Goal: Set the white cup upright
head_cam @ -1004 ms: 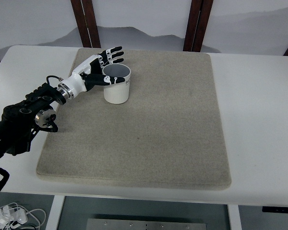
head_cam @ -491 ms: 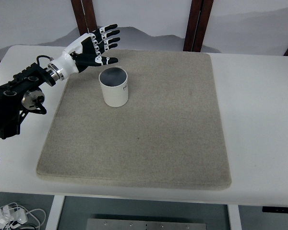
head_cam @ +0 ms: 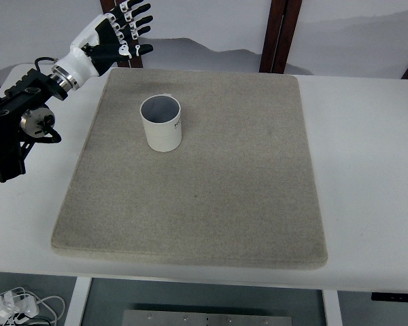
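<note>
Our white cylindrical ceramic cup (head_cam: 161, 123) stands upright, mouth up, on the grey felt mat (head_cam: 211, 197) toward the table's far-left corner, while our left hand (head_cam: 115, 35), fingers spread and empty, hovers beyond it there.

- A white surface (head_cam: 367, 156) was seen filling most of the view, its near edge running along the bottom.
- A large grey-beige mat (head_cam: 211, 183) was laid flat on the surface, nearer its left side.
- Dark brown wooden posts (head_cam: 277, 34) were seen standing behind the far edge.
- White cables (head_cam: 13, 305) were seen lying on the floor at the bottom left.
</note>
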